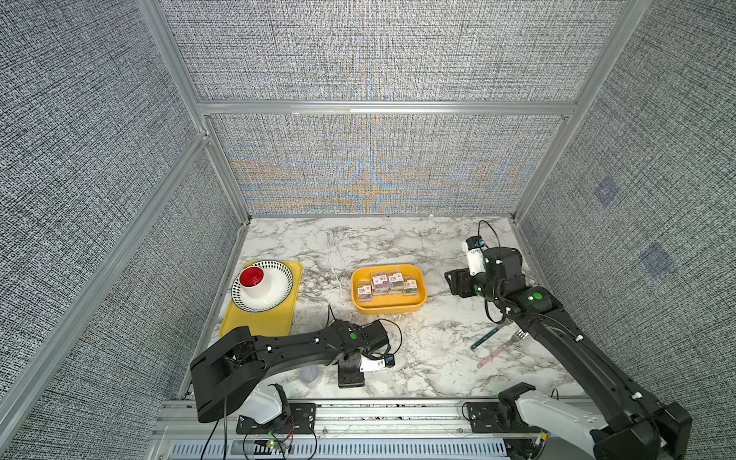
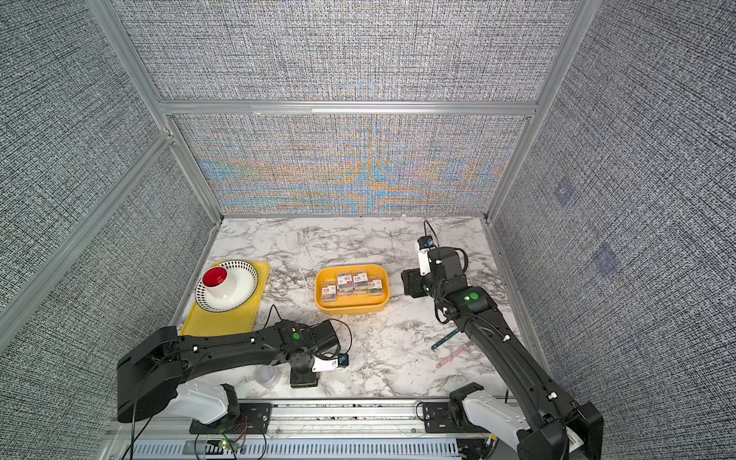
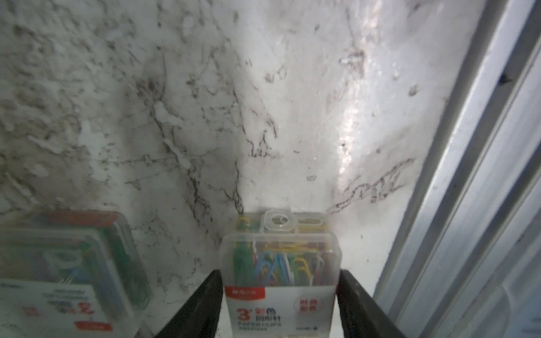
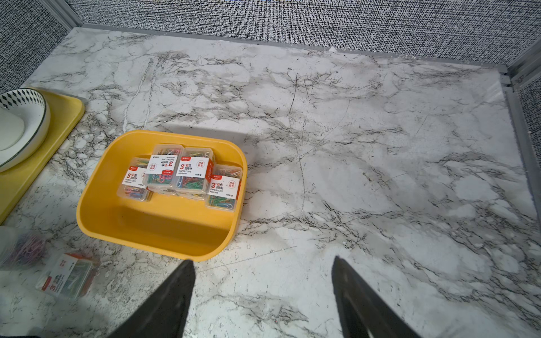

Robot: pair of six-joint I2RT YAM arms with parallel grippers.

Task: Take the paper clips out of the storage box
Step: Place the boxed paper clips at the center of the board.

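**Left claw** [image 3: 279, 275]: low over the table [image 3: 263, 117] near its front edge; a clear case [image 3: 281, 251] of coloured paper clips sits between its fingers, label up. The fingers stand close against both long sides; whether they press or have let go cannot be told from these views. A second case [image 3: 67, 263] lies just beside it on the marble; a round tub [image 1: 310, 374] of clips sits near them in a top view.

**Right claw** [image 4: 263, 260]: well open, nothing in it; it hovers over bare table just beside the yellow box [image 4: 146, 234].

**Yellow box:** mid-table; four labelled cases [image 4: 181, 172] show on top, crowded toward the back, with more apparently beneath; the front part of the floor is bare.

**Judgement:** the step in hand is setting the case down outside the box; the task looks under half done.

**Recommended:**
- Confirm the case rests flat on the marble before parting the fingers; open evenly so neither finger drags it.
- Lift straight up until the tips clear the lid; the case looks light and slick and may cling or tip.
- Avoid any sweep toward the neighbouring case or the metal rail [image 3: 468, 175] alongside.
- The right claw is well placed for the next pick; take the top cases first, gripped across the narrow width, clear of the box wall.
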